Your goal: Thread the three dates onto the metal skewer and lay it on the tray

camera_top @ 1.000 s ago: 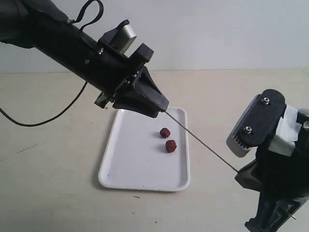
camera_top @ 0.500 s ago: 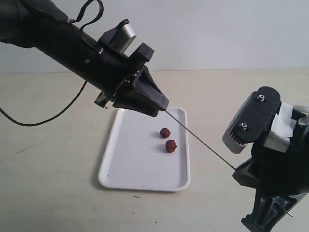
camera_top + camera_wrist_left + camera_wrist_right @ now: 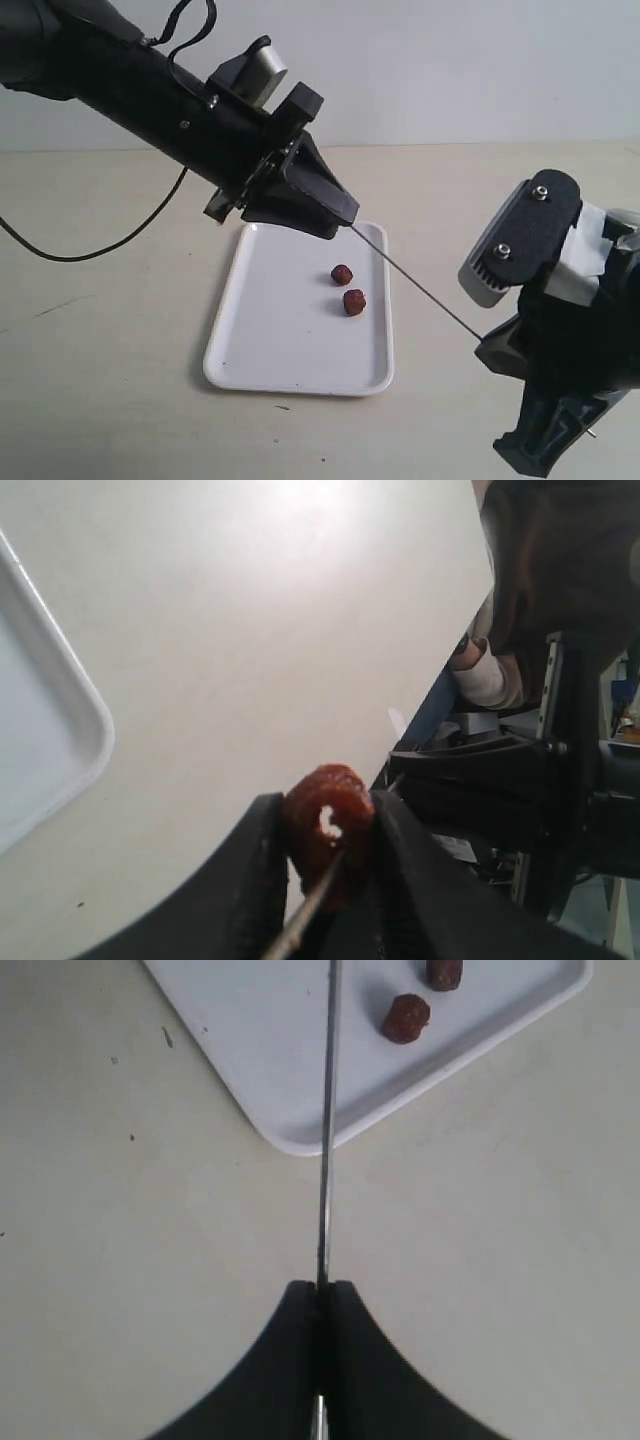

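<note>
In the exterior view the left gripper (image 3: 338, 215) hangs over the far edge of the tray (image 3: 262, 330). The metal skewer (image 3: 415, 285) slants from its tip past the tray's far right corner to the right gripper (image 3: 497, 350), which is off the tray. One date (image 3: 342, 274) and a second date (image 3: 354, 302) lie loose beside the right long edge, about midway along.

In the left wrist view the two fingers (image 3: 255, 880) pinch a third date (image 3: 325, 825). The rod meets its torn middle, and it seems to be entering, though I cannot tell how deep.

In the right wrist view the jaws are closed flat on the skewer near its end.

Such an end pinch probably resists twisting poorly. An off-axis push could swing or bow the rod, which could split the date or squeeze it out of the fingers. The date might then drop beyond the tray's corner.
</note>
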`<state>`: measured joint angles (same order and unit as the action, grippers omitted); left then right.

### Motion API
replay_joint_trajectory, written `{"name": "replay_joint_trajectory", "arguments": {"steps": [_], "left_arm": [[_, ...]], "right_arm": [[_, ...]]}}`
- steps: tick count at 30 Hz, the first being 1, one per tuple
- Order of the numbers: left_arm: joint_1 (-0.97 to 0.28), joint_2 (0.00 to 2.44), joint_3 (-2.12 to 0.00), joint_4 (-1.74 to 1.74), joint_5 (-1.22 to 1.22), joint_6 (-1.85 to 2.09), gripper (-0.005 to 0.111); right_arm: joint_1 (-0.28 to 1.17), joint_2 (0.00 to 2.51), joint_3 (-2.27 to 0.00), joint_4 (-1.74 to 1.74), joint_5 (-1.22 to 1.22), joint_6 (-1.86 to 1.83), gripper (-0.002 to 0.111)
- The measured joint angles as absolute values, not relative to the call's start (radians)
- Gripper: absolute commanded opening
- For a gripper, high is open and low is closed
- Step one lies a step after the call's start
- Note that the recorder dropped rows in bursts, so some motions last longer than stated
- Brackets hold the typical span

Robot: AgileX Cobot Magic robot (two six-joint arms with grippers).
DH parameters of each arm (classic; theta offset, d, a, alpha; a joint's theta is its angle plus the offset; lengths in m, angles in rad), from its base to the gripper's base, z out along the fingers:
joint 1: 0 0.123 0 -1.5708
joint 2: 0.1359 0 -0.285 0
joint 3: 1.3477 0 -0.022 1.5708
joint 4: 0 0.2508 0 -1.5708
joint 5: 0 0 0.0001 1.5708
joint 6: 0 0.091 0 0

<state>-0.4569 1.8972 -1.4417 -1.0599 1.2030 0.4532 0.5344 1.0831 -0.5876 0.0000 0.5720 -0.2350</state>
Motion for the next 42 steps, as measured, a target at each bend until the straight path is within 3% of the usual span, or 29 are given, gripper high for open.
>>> {"name": "replay_joint_trajectory", "arguments": {"steps": [4,7,8,35,42], "left_arm": [[-0.459,1.897,-1.442,-1.068,1.212,0.463,0.036],[-0.459,1.897,-1.442,-1.066,1.216,0.471,0.067],[-0.461,1.897,-1.442,-1.066,1.221,0.471,0.068],[-0.353,1.840,-1.442,-1.098,1.221,0.471,0.068],[-0.229,1.792,-1.442,-1.100,1.221,0.471,0.066]], "right_arm": [[0.534,1.083,-0.594,0.000,0.554,-0.236,0.000],[0.534,1.083,-0.594,0.000,0.553,-0.236,0.000],[0.534,1.083,-0.594,0.000,0.551,-0.236,0.000],[0.534,1.083,-0.594,0.000,0.480,-0.164,0.000],[0.534,1.083,-0.594,-0.121,0.455,0.034,0.000]]}}
